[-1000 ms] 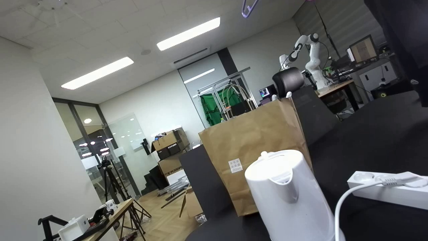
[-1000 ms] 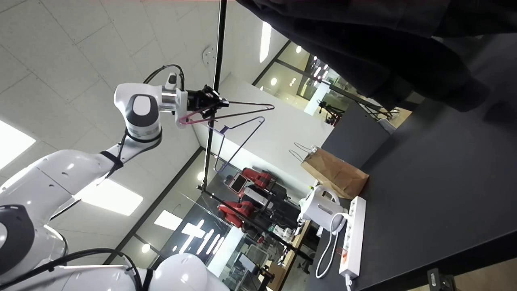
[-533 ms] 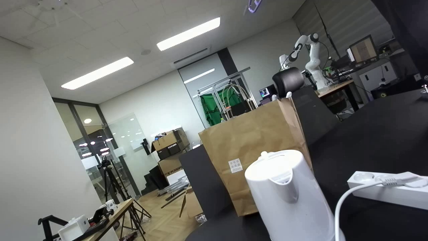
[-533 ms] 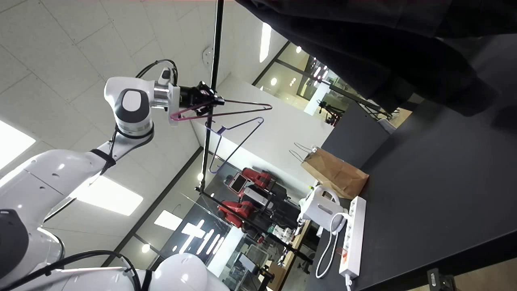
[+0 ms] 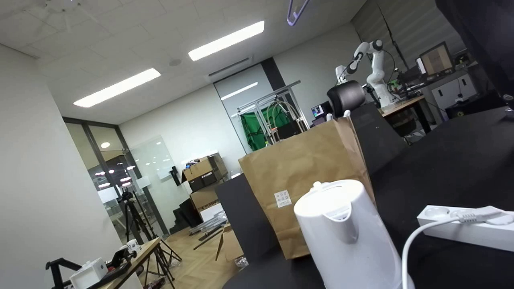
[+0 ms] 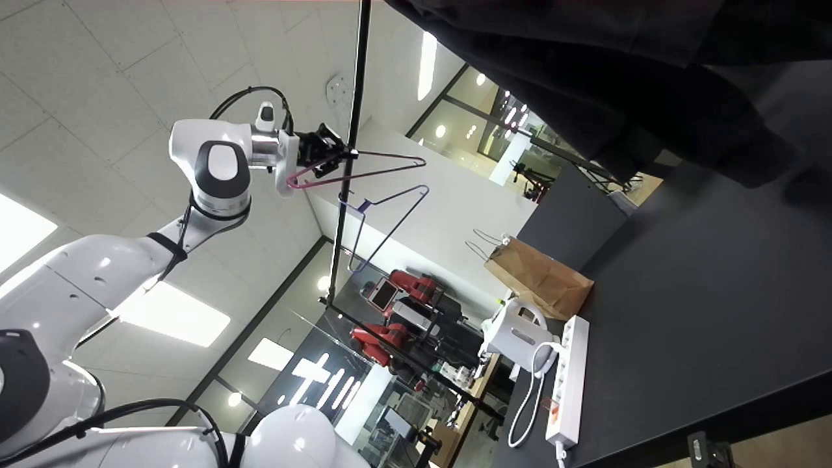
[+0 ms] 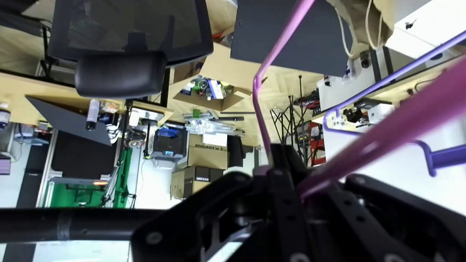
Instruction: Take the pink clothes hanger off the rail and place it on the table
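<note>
Pink clothes hanger (image 7: 384, 136), clamped in the closed pincer (image 6: 351, 154), well above the table (image 6: 689, 292)

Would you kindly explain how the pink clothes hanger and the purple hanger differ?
The gripper holds the pink clothes hanger; the purple hanger is outside its grasp. In the wrist view, the pink clothes hanger appears closer than the purple hanger. Both have slim, open, roughly triangular frames.

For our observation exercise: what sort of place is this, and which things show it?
Probably a robotics lab: a white robot arm fills part of an exterior view, another white arm stands on a wooden-topped workbench in the background, and a computer monitor sits near it.
</note>
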Motion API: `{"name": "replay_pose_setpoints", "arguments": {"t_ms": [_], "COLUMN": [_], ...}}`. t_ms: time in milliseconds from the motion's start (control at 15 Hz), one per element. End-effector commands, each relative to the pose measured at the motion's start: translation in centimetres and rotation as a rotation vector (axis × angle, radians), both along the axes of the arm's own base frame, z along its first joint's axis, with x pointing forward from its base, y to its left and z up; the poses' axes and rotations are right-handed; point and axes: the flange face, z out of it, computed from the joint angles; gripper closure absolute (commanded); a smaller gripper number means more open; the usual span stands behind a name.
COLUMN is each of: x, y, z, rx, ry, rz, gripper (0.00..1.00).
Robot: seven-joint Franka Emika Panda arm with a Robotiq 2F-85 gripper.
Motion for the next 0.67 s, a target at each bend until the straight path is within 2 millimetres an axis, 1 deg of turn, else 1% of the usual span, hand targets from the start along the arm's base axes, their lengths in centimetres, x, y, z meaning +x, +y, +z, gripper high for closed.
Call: {"name": "replay_pose_setpoints", "arguments": {"t_ms": [0, 133, 333, 467, 600], "x": [-0.5, -0.8, -1.6, -2.3, -3.0], "y": [-0.2, -0.1, -0.4, -1.0, -2.0], "z": [1.4, 1.6, 1.7, 1.5, 1.2], "rx": [0.029, 0.024, 0.005, -0.013, -0.028], "ry": [-0.079, -0.055, 0.065, 0.154, 0.23], "rz": [0.006, 0.012, 0.035, 0.053, 0.063], "gripper": [0.99, 0.99, 0.99, 0.99, 0.99]}}
